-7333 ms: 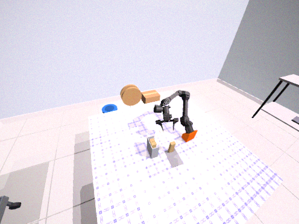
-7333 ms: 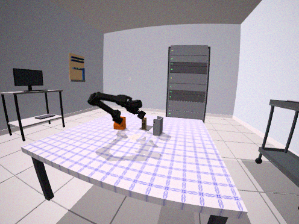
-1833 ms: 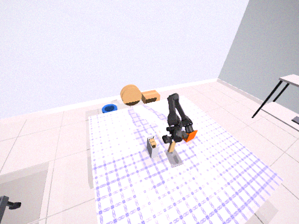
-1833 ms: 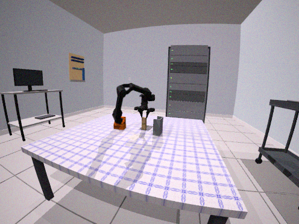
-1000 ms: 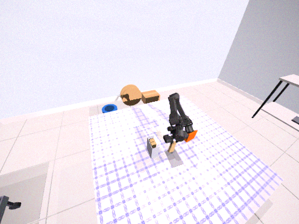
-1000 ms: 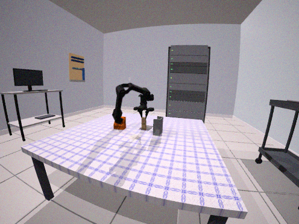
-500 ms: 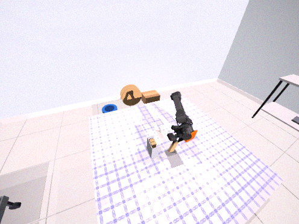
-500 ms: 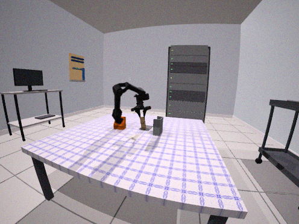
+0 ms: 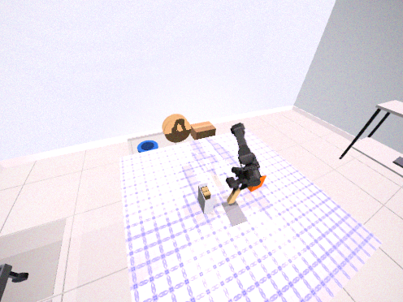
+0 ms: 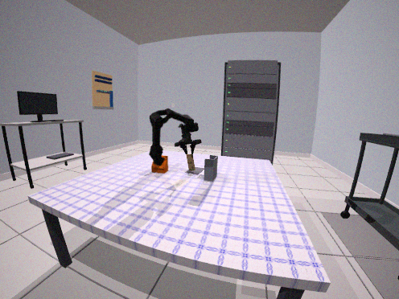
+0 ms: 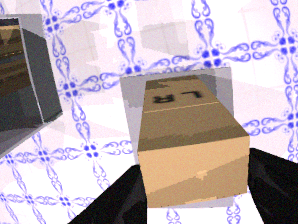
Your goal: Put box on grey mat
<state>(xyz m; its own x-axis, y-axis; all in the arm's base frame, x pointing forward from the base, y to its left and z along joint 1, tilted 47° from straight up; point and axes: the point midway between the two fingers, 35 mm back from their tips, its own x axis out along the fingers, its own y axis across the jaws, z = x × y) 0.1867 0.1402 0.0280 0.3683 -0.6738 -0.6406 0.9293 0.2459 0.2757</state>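
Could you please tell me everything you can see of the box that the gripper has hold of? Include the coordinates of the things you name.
The box [image 9: 233,196] [image 10: 191,162] [image 11: 192,175] is a tan, cardboard-looking block, longer than it is wide, with a thin seam line across its printed side. That side carries dark letters, apparently LR, upside down in the wrist view. It leans, not lying flat, over the grey mat [image 9: 236,217] [image 10: 197,171] [image 11: 131,107], clamped between the gripper's fingers.

Blue-and-white patterned tabletop [image 9: 162,243] [image 10: 241,225] [image 11: 100,185], grey mat [image 9: 235,214] [image 10: 196,170] [image 11: 131,100], black gripper [image 9: 240,179] [image 10: 189,151] [image 11: 194,167], orange base [image 9: 263,181] [image 10: 164,165]
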